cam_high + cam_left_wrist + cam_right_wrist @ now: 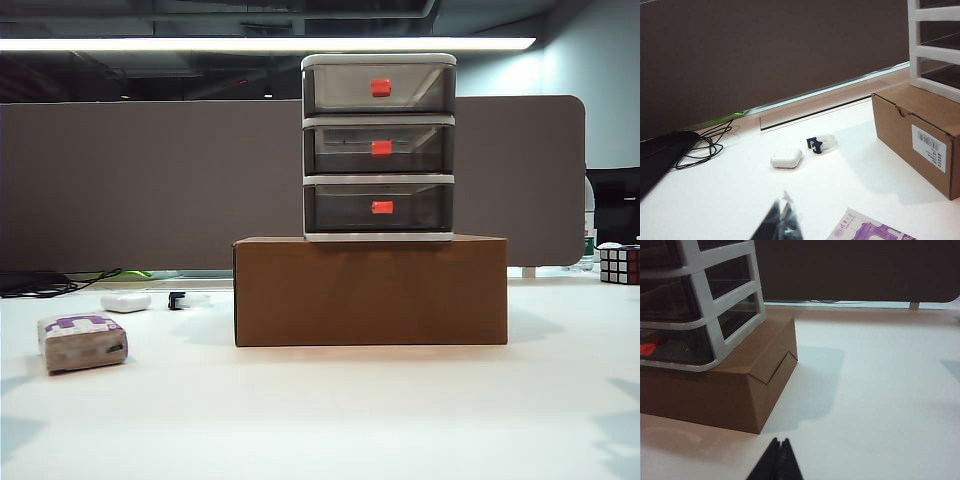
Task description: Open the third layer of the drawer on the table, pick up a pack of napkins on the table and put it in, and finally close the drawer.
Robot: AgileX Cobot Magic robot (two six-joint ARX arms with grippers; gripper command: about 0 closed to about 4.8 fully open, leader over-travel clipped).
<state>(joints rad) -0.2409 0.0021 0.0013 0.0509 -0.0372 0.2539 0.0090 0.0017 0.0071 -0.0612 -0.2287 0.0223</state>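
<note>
- White counter [330, 410] fronts a grey partition [150, 180].
- Drawer [379, 147], 3 tiers, stands on a brown cardboard box [370, 291] mid-counter toward the far edge; the third layer [379, 208] is shut.
- Pack of napkins [83, 341] lies near the counter's left edge.
- Left tool [781, 220] hangs over the counter beside the pack, tips together, empty.
- Right tool [779, 460] hangs near the box, tips together, empty.
</note>
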